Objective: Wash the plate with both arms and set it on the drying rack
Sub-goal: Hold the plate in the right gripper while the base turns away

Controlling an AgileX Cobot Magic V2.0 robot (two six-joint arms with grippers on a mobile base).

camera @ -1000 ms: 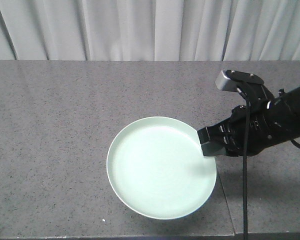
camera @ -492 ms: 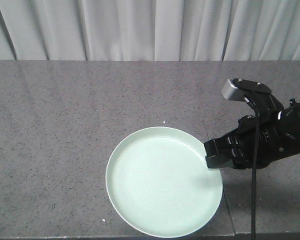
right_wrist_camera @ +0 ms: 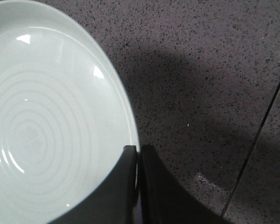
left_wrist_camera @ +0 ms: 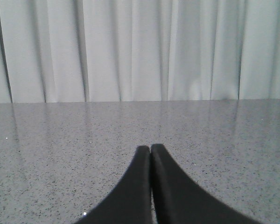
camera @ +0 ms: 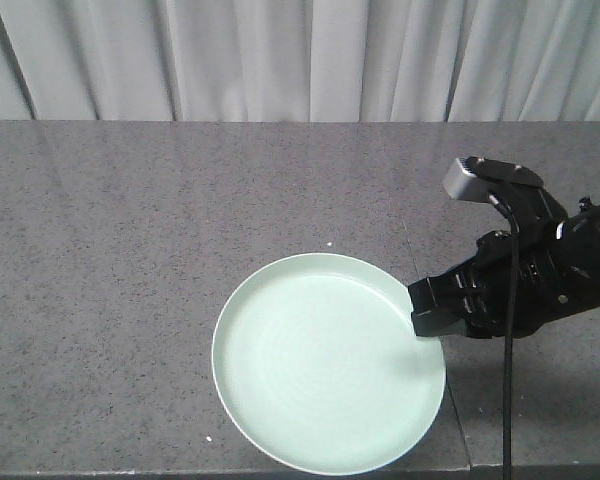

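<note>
Plate (camera: 328, 362): round, pale mint-green, glossy, plain, low raised rim. R wrist view shows faint concentric rings in the well and a few small light glints. It's at the near side of the grey speckled surface (camera: 130, 250), right of centre. In the front view its near rim overlaps the surface's front edge. Can't tell if it lies flat or is raised a bit.

R arm (camera: 540, 270) comes in from the right, low over the surface, w/ grey-silver wrist piece (camera: 490, 177) on top and a black cable (camera: 507, 400) hanging down in front. R jaws are clamped on the plate's right rim: one finger inside the rim, the other outside, rim pinched btwn them.

L jaws: tips pressed together, over the surface, facing the curtain (camera: 280, 60).

Room: open surface left of the plate and behind it, back to the curtain. Near side has almost no margin at the front edge. A thin seam (right_wrist_camera: 256, 144) in the surface runs just right of the plate, under the R arm. On the right, the arm itself and its cable take up the space.
</note>
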